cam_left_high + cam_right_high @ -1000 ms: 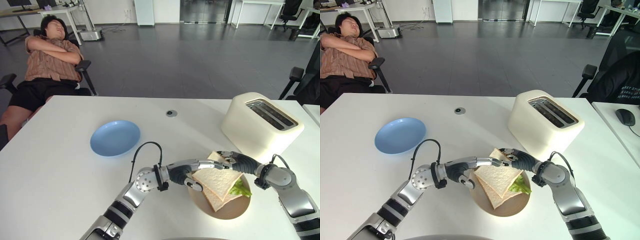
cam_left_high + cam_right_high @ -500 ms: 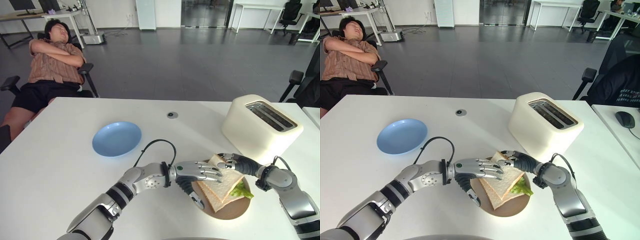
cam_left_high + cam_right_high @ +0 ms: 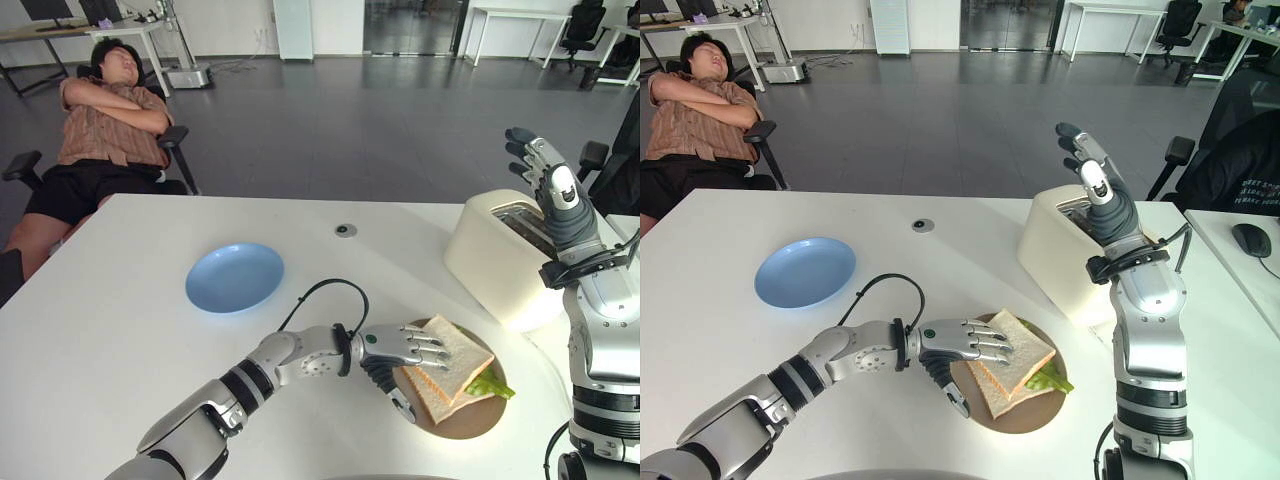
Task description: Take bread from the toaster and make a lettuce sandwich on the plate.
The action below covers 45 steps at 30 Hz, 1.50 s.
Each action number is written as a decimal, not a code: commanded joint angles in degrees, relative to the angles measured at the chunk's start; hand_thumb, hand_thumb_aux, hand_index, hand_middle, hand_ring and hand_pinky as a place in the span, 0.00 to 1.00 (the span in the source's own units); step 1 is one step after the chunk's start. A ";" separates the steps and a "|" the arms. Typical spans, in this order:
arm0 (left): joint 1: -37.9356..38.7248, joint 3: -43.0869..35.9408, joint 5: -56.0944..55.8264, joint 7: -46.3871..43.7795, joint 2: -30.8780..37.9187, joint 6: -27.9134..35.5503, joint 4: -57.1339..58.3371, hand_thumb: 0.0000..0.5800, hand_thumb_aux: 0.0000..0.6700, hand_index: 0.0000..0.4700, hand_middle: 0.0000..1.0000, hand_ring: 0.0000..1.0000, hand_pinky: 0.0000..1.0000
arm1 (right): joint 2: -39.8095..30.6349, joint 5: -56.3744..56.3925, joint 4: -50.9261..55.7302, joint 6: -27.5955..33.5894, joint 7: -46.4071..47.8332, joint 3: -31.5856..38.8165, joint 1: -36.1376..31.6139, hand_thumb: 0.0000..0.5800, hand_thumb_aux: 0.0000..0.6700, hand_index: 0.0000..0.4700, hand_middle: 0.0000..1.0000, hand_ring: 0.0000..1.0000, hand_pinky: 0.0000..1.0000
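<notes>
Square bread [image 3: 452, 355] (lettuce [image 3: 492, 386] beneath) on round, perhaps wooden plate [image 3: 462, 425].

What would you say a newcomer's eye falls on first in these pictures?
The right robot hand stands upright and open in the air on the right, by the cream toaster. Near the front edge of the white table, a sandwich with lettuce peeking out sits on a brown plate. The left robot hand lies flat at its left side, fingers on the top slice.
</notes>
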 commanded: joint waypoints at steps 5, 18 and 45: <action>3.40 3.08 -2.26 -5.46 9.36 1.15 2.40 0.00 0.00 0.00 0.00 0.00 0.00 | -0.40 1.41 -0.68 1.88 2.39 1.36 2.72 0.00 0.00 0.00 0.00 0.00 0.00; 12.16 17.18 -65.08 -19.71 7.33 1.05 -20.84 0.00 0.00 0.00 0.00 0.00 0.00 | -6.23 3.31 -8.90 9.69 16.62 10.63 10.69 0.85 0.61 0.61 1.00 1.00 1.00; 16.52 16.72 -54.06 -49.23 10.10 22.10 2.71 1.00 1.00 1.00 1.00 1.00 1.00 | -17.39 -2.81 7.38 9.07 39.53 31.10 13.41 1.00 1.00 1.00 1.00 1.00 1.00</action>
